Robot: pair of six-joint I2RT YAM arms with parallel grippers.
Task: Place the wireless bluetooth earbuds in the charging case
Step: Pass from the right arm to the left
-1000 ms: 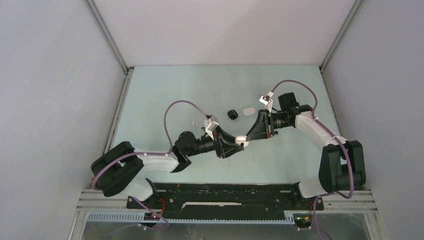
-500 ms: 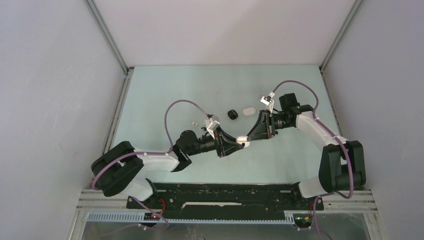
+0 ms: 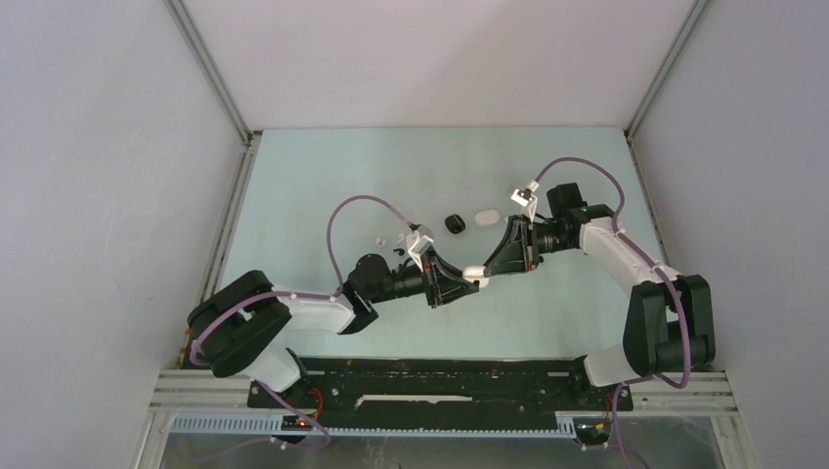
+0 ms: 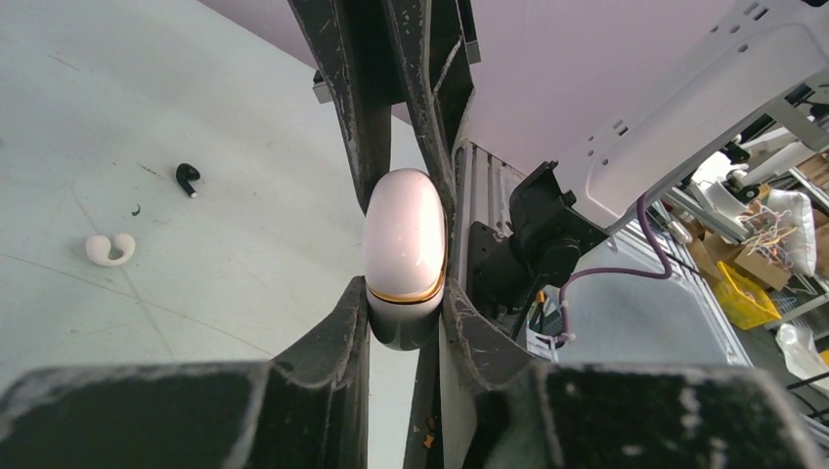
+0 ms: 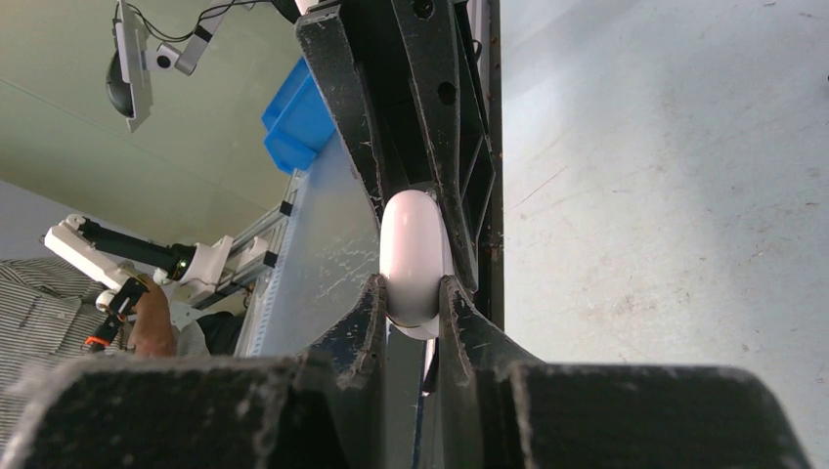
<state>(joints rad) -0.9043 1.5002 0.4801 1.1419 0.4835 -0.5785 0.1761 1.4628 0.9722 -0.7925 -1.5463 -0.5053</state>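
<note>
Clamping the charging case (image 4: pixel 405 256) from both ends, clear of the table (image 4: pixel 98 98), in the gap between the two arms. Read the left gripper (image 4: pixel 404 318) as closed to the width of the shell, seated on the half below the gold seam. Read the right gripper (image 5: pixel 411 293) as closed just as narrowly on the opposite rounded end. Treat the lid as shut: no gap shows along the seam.

Locate the loose pieces on the table, well apart from the held shell: a black earbud (image 4: pixel 187 177) and, nearer, a white earbud (image 4: pixel 109 249). Note also a black case (image 3: pixel 454 223) and a white case (image 3: pixel 485 217) lying just beside each other farther back.

Judge the step in hand as opening, with no earbud seated yet. For the next move, keep one grip fixed on the base and part the lid at the seam. Avoid twisting, which could squeeze the smooth shell out of the pads.
</note>
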